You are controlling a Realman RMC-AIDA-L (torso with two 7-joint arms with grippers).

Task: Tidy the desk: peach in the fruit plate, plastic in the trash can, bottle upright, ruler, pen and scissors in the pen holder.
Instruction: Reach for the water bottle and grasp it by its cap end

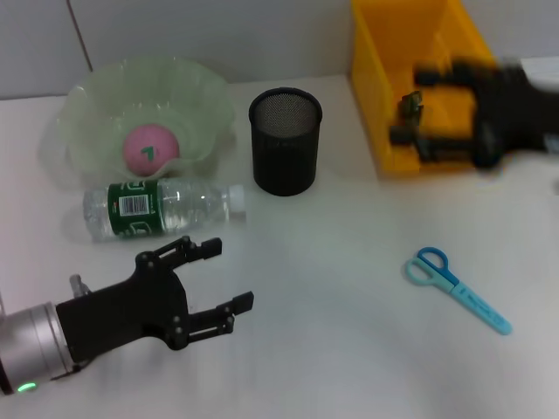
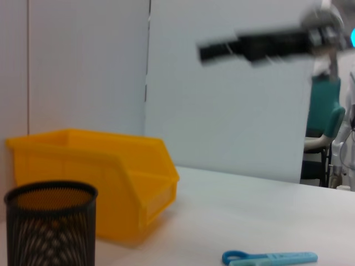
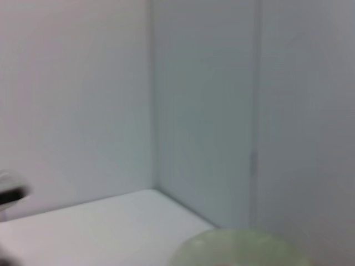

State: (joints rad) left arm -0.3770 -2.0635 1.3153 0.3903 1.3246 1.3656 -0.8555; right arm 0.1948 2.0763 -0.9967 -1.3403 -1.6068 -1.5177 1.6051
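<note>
The pink peach [image 1: 150, 147] lies in the pale green fruit plate [image 1: 196, 96] at the back left. In front of the plate, a clear bottle [image 1: 162, 209] with a green label lies on its side. My left gripper [image 1: 229, 274] is open just in front of the bottle, empty. The black mesh pen holder [image 1: 285, 140] stands mid-table and also shows in the left wrist view [image 2: 50, 221]. Blue scissors [image 1: 456, 288] lie flat at the right. My right gripper [image 1: 408, 106] hovers open over the yellow trash can [image 1: 384, 52], with a small dark piece [image 1: 410, 103] in the can below its spread fingers. Ruler and pen are out of view.
The left wrist view shows the yellow trash can [image 2: 111, 183], the scissors [image 2: 272, 257] on the table and the blurred right arm [image 2: 260, 47] above. White walls stand close behind the table. The fruit plate rim [image 3: 244, 249] shows in the right wrist view.
</note>
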